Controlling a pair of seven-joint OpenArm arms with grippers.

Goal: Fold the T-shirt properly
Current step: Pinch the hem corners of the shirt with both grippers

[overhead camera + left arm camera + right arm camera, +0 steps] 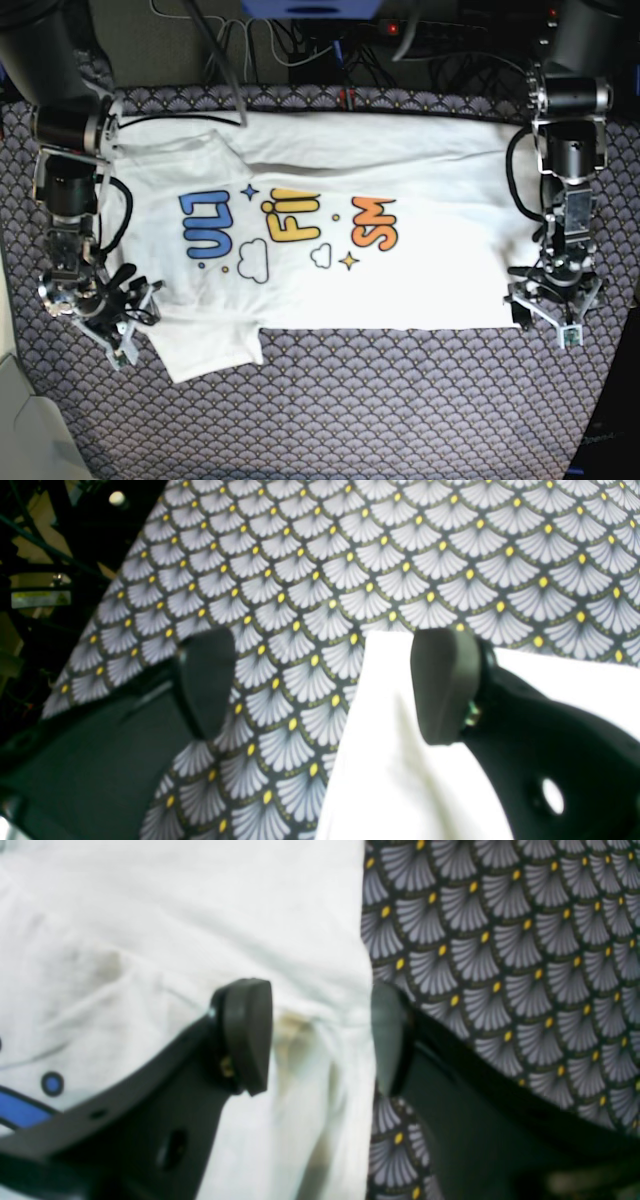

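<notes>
The white T-shirt [330, 245] lies partly folded, its back part over some of the print, on the scale-patterned tablecloth [400, 400]. Blue, yellow and orange letters show. My left gripper [545, 320] is at the shirt's front corner on the base view's right. It is open [325, 685], one finger [442, 685] over the white cloth [400, 760] and the other over the tablecloth. My right gripper [135, 320] is at the shirt's edge on that view's left, near the front sleeve. It is open [320, 1037] and straddles the cloth's edge [345, 990], with nothing pinched.
Cables and a power strip [400, 25] run along the back behind the table. The tablecloth's front edge [60, 420] drops off at the lower left. In the left wrist view, dark frame parts [45, 555] stand beyond the table's edge.
</notes>
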